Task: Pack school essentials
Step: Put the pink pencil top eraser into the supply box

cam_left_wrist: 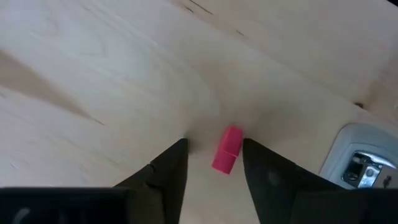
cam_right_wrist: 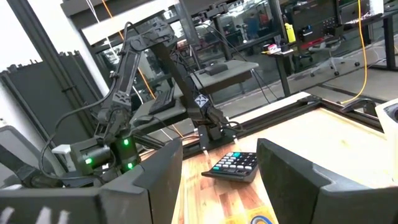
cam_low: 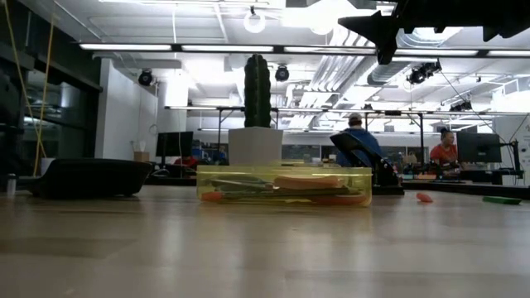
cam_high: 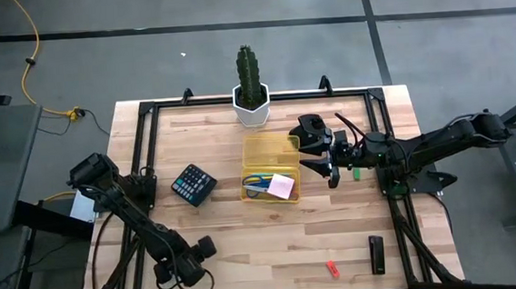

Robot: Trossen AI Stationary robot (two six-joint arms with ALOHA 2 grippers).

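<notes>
A clear yellow box (cam_high: 270,166) (cam_low: 284,184) lies mid-table. Blue-handled scissors (cam_high: 259,179) and a pink sticky-note pad (cam_high: 282,186) lie in it. A small red piece (cam_high: 332,269) (cam_left_wrist: 227,149) lies near the table's near edge, and a small green piece (cam_high: 355,171) (cam_low: 501,199) lies right of the box. My right gripper (cam_high: 306,147) (cam_right_wrist: 219,168) hangs open, high above the box's right side. My left gripper (cam_high: 198,258) (cam_left_wrist: 214,162) is open at the near left. In its wrist view another red piece shows between the fingers, but the first lies well to their right.
A black calculator (cam_high: 193,184) (cam_right_wrist: 236,163) lies left of the box. A cactus in a white pot (cam_high: 250,86) (cam_low: 257,91) stands at the far edge. A black oblong object (cam_high: 376,255) lies near the red piece. A black frame borders the table.
</notes>
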